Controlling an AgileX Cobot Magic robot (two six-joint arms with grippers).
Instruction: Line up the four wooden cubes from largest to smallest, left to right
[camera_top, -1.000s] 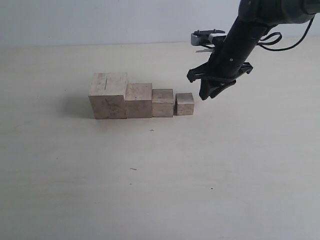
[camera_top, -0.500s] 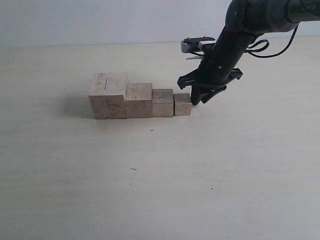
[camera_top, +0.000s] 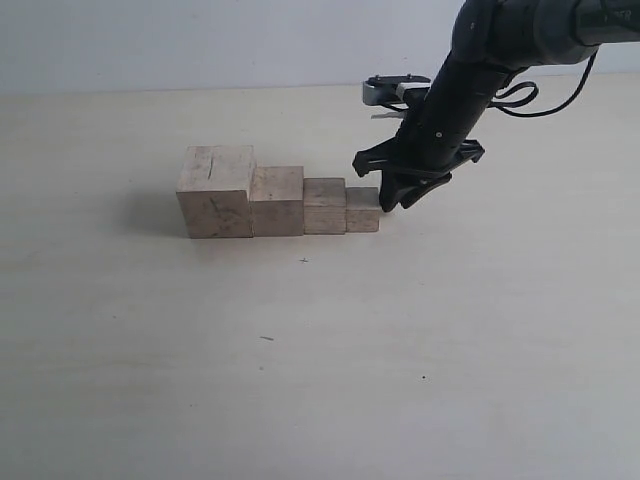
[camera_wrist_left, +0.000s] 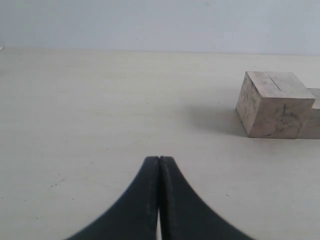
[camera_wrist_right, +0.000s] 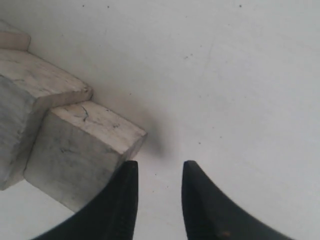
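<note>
The smallest cube (camera_top: 363, 210) has been nudged left, closing its gap, so the four wooden cubes (camera_top: 277, 200) stand touching mid-table (camera_top: 300, 350), largest left. The right end effector (camera_top: 397, 203), released and empty, sits just right of it. The ordering looks complete.

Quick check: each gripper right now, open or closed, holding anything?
Left gripper: closed, holding nothing.
Right gripper: open, empty, right beside the smallest cube.
</note>
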